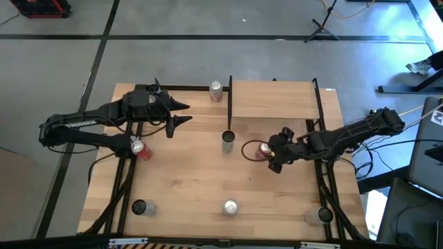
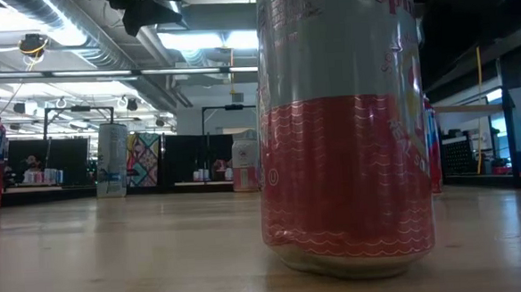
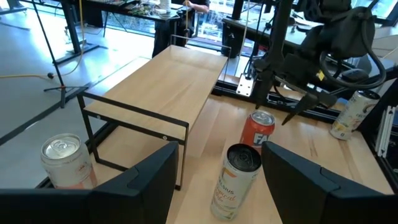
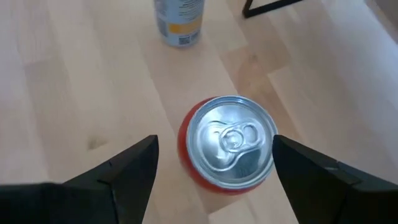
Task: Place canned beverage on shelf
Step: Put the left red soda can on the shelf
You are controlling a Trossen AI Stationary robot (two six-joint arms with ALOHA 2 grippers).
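Overhead, seven cans [image 1: 229, 142] (two red), one shelf [image 1: 273, 100], two arms

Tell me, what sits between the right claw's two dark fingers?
A red aluminium can with a silver top stands upright between the right gripper's open fingers, which flank it without touching, in the right wrist view.

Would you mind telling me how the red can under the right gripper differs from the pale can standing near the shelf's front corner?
The red can sits between the right gripper's open fingers; the pale can stands free, with no gripper at it. The red can has a red wall, the pale can a whitish wall with orange print. The pale can stands closer to the shelf. Both are upright on the table.
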